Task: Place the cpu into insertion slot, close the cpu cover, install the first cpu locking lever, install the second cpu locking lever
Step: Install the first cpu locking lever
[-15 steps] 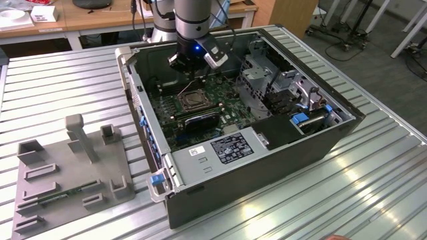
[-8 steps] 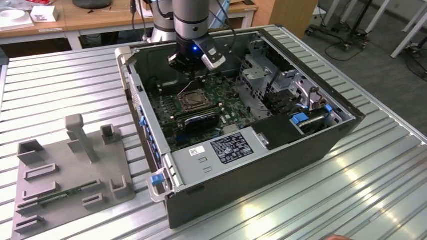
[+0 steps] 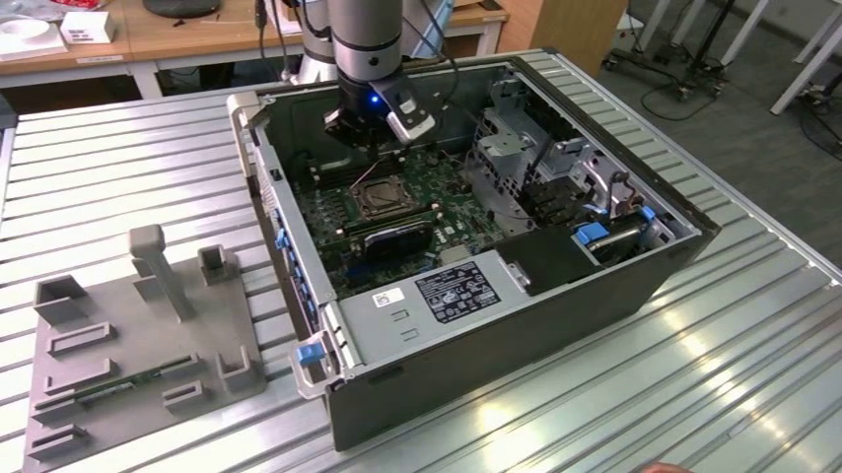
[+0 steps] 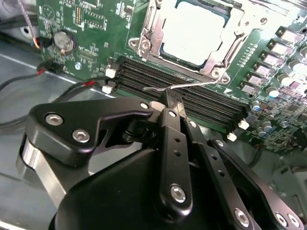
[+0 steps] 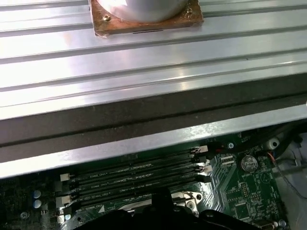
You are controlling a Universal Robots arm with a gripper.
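Evidently the seating and covering are done: the cpu (image 4: 194, 31) lies flat in its socket just beside the memory slots (image 4: 211, 103), and the cpu cover (image 4: 233, 40) lies down around it, its window framing the pale top. The step in hand, as I judge it, is one of the locking levers. A thin silver lever (image 4: 201, 85) runs above the memory slots, along the side nearest the socket, and looks not yet latched. The gripper (image 4: 170, 98) hangs over the memory slots with its jaws drawn together and no gap showing between them. Their tips meet the lever wire partway along it, but I cannot tell whether the wire is nipped or only pressed. In the exterior view the gripper (image 3: 373, 133) reaches down into the open computer case (image 3: 632, 286) on the worktop (image 3: 132, 148). To do this well, the push should follow the lever's own arc about its hinge, slow and light, since a springy wire can slide off smooth tips. The tips should stay off the white latches at the ends of the memory slots. The handle probably also needs a small sideways nudge to tuck under its hook, with the cover held flat throughout.
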